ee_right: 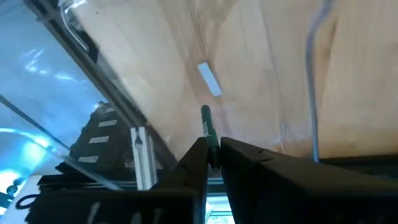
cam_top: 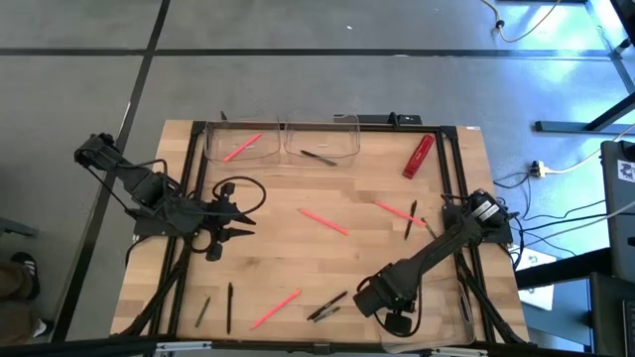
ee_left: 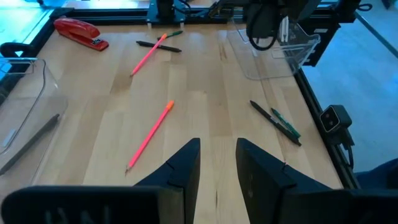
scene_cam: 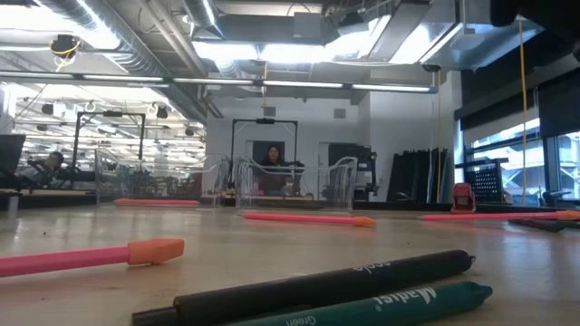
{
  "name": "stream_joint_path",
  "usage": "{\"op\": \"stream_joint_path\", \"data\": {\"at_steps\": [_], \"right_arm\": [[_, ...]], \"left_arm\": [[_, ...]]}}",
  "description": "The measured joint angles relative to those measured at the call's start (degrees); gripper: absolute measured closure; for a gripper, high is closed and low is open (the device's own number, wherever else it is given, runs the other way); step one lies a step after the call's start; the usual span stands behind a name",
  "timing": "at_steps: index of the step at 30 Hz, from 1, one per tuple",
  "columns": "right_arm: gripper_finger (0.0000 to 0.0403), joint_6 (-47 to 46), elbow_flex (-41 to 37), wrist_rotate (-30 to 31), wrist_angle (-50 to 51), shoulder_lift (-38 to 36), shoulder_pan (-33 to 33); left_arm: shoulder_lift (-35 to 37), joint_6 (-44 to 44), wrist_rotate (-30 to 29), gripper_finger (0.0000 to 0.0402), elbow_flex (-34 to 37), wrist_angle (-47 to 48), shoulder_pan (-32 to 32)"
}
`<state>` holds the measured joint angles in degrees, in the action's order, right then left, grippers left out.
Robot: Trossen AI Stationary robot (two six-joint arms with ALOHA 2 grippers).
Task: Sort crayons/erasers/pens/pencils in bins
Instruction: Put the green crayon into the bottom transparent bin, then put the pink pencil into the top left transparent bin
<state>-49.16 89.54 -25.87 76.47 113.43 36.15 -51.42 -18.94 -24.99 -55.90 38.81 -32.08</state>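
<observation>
While a green pen (ee_right: 206, 127) is held clenched in the right gripper (ee_right: 213, 155), the moment can be laid out as follows:

Step in hand: a carry to a bin is judged to be under way; the right gripper (cam_top: 385, 302) is placed near the bench's near edge, toward the right corner, at the third bin (cam_top: 464, 302).
Left gripper (cam_top: 241, 220): parked near the left edge, jaws released and empty, as seen in its own wrist view (ee_left: 217, 158).
Bins: two (cam_top: 243, 151) (cam_top: 349, 147) stand at the far edge, one with a pink stick (cam_top: 241, 148), the other with a dark pen (cam_top: 319, 157).
Loose items: pink pencils (cam_top: 323, 222) and dark pens (cam_top: 326, 307) are scattered mid-bench and along the near edge.
Next move: the pen is to be brought inside the bin's wall before release; a drop short of it is judged the risk.
Views: the grip on the pen is shown only by the right wrist view; the bin layout is given most fully by the high view; lettering on pens (scene_cam: 308, 288) is read only in the low view.
</observation>
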Motion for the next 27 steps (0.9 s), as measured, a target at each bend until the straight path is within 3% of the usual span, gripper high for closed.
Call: {"op": "stream_joint_path", "data": {"at_steps": [8, 20, 27], "right_arm": [[0.0356, 3.06, -0.75, -2.4, -0.7, 0.0, -1.05], [0.0279, 4.43, -0.75, -0.81, -0.92, 0.0, -1.49], [0.0269, 4.34, 2.66, -1.53, 4.64, 0.0, -3.02]], "left_arm": [[0.0, -0.04, 0.0, 0.0306, 0.0, 0.0, 0.02], [0.0, -0.77, 0.0, 0.0306, 0.0, 0.03, 0.02], [0.0, -11.73, 0.06, 0.0306, -0.04, 4.28, 0.02]]}}
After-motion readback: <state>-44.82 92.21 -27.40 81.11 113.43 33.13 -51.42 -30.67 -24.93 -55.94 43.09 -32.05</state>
